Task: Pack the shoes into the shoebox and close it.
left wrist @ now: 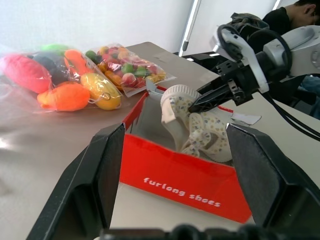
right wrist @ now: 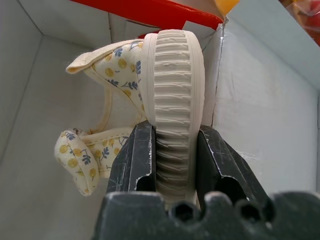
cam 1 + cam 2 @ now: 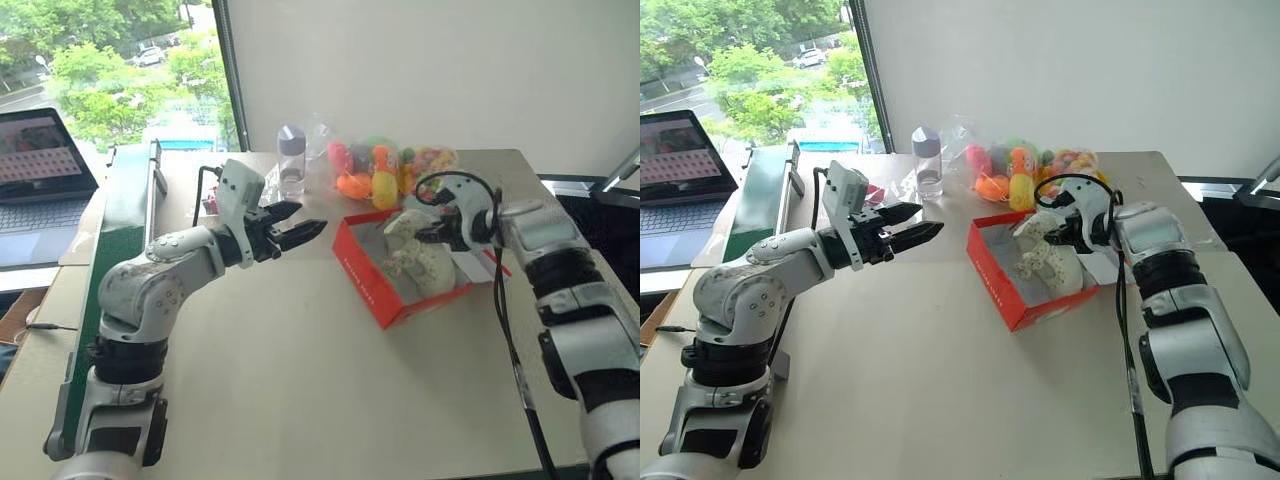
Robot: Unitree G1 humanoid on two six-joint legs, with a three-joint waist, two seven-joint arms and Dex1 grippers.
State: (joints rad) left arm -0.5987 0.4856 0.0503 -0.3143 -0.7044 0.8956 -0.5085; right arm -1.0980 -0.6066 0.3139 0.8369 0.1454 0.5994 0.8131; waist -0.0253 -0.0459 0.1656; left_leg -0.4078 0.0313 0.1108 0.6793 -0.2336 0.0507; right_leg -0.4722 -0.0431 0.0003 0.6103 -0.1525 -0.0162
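Observation:
The red shoebox (image 3: 365, 285) lies open on the beige table, right of centre, showing its white inside. My right gripper (image 3: 428, 232) reaches into it from the right and is shut on the ribbed sole of one cream shoe (image 2: 177, 75) with a small flower print, holding it on edge against the box's far wall. A second shoe (image 1: 210, 137) of the same kind lies in the box beside it. My left gripper (image 3: 310, 218) hovers above the table to the left of the box, open and empty, pointing at the box's red side (image 1: 180, 180).
Bags of colourful toys (image 3: 385, 170) lie just behind the box, with a clear bottle (image 3: 291, 160) to their left. A green board (image 3: 125, 220) and a laptop (image 3: 40, 170) are at the far left. A person (image 1: 295, 12) sits beyond the right arm.

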